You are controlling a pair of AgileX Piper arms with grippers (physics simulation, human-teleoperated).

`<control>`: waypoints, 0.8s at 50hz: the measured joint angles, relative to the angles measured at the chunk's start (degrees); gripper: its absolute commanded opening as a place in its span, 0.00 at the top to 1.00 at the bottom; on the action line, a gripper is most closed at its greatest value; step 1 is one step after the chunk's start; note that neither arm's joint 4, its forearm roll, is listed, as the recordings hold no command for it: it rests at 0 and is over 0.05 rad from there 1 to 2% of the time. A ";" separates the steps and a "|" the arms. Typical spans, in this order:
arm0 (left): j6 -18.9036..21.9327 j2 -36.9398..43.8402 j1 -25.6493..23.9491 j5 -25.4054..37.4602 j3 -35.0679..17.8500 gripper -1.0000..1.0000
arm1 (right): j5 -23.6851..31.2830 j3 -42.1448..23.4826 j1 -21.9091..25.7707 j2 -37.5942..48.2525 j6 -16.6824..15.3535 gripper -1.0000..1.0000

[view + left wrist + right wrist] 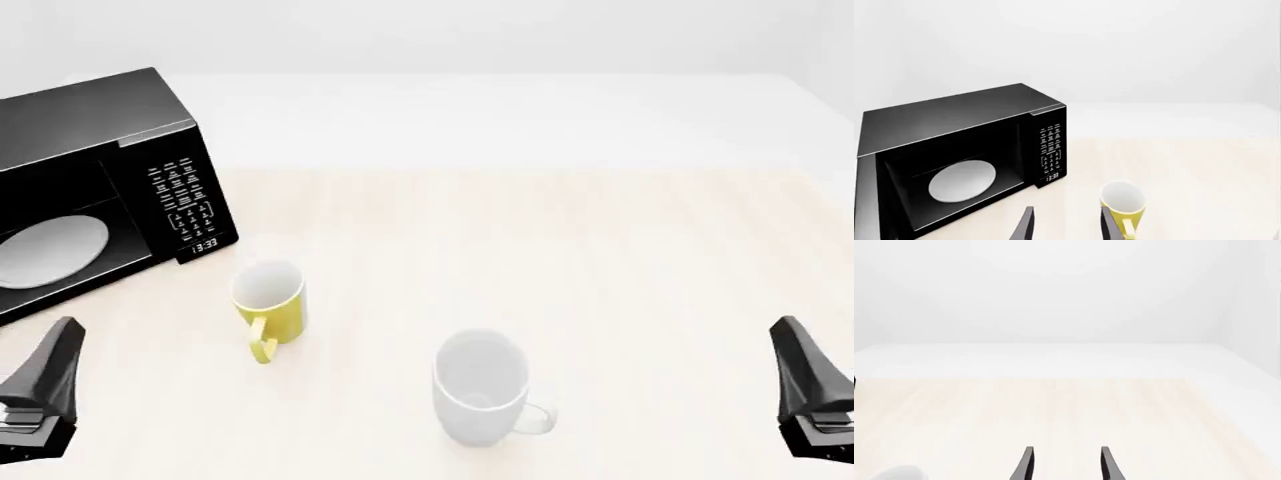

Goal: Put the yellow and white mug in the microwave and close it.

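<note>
A pale wooden table [601, 250] carries a black microwave [100, 130] at its far left corner, its cavity showing with the white turntable [51, 250] visible inside; the door itself cannot be made out. The yellow mug [271, 300] stands upright just in front of the microwave's keypad, toward the table's left side, mouth up and long axis vertical, its yellow handle [263, 345] pointing at the near edge. A larger white mug [481, 390] stands nearer the middle, close to the near edge.

The yellow mug looks small, rigid and probably light, with a smooth, likely slippery, breakable wall; pinching the rim wall or the handle seems the surest hold.

The left end effector [1066, 225] hangs above the near left corner, fingers spread wide and empty. The right end effector [1066, 465] hangs over the near right corner, likewise spread and empty
</note>
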 measured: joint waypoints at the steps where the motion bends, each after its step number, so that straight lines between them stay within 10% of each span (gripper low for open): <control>1: 0.02 0.02 -0.04 0.04 -0.03 0.00 | -0.01 -0.02 -0.01 0.02 0.01 0.00; 40: 3.03 -0.05 -5.64 5.48 -3.14 0.00 | -0.10 -0.15 -0.19 0.18 0.11 0.00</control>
